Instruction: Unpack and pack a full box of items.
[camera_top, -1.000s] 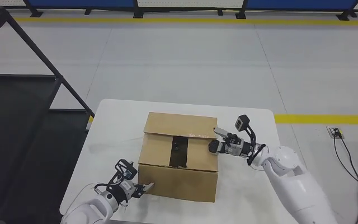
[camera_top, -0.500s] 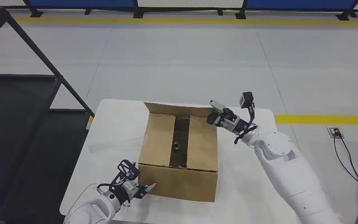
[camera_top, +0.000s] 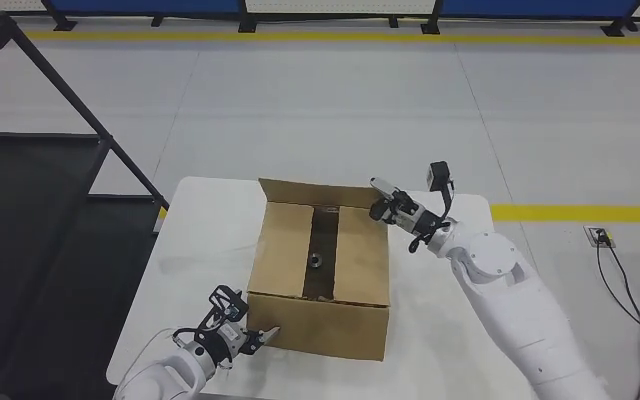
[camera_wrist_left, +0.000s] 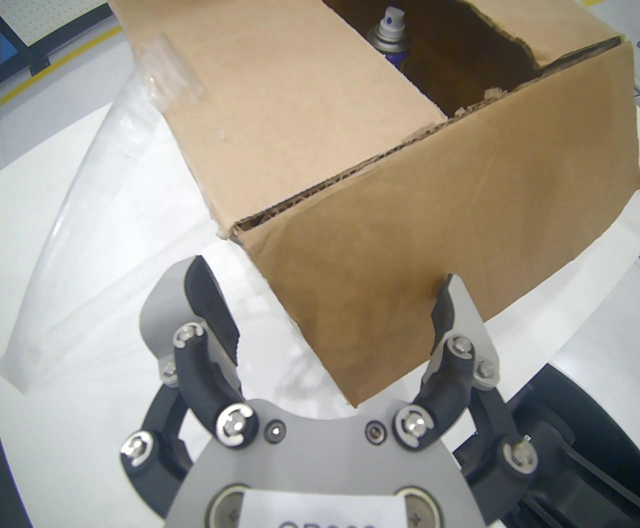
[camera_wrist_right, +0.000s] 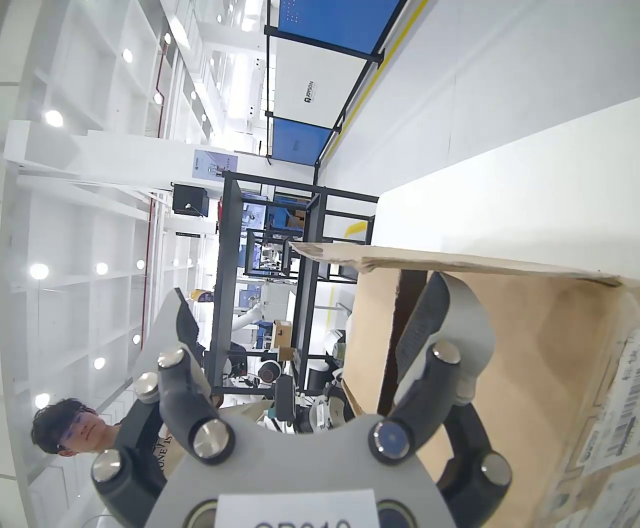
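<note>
1. Top view:
   - The cardboard box (camera_top: 320, 330) sits mid-surface (camera_top: 200, 230). Its far flap (camera_top: 310, 192) stands upright, and the two top flaps (camera_top: 285, 250) lie flat w/ a dark slot between them.
   - The top of a spray can (camera_top: 315, 262) shows through the slot. The rest of the contents are hidden.
   - The right end effector (camera_top: 378, 203) hangs at the box's far right corner, by the end of the far flap. It is prob. placed there to work the flaps open.
   - The left end effector (camera_top: 256, 338) is low at the near left corner, close to the front wall. It is prob. bracing the box so it won't slide while the other arm works on the flaps.

2. Left wrist view:
   - The left end effector is spread wide w/ nothing pinched.
   - The box's lower corner sits between the two fingers. One pad (camera_wrist_left: 442, 305) is right at the front wall; contact or a hair off, can't tell.
   - A clear plastic bag (camera_wrist_left: 90, 210) lies flat on the surface beside the box's side wall.
   - Inside the slot are the spray can's nozzle and blue shoulder. All else in there is dark.

3. Right wrist view:
   - The right end effector is also spread and holds nothing.
   - One finger (camera_wrist_right: 435, 325) lies across the cardboard, and the other is out in open air past the box.
   - The far flap's edge runs just beyond the fingertips.
   - A printed label (camera_wrist_right: 617, 400) is on the box wall nearby.
   - Judged stage: early unpacking. The top flaps are not yet folded back, so no item can come out.
   - Risk: the thin flap edge may slip off an unclamped finger.
</note>
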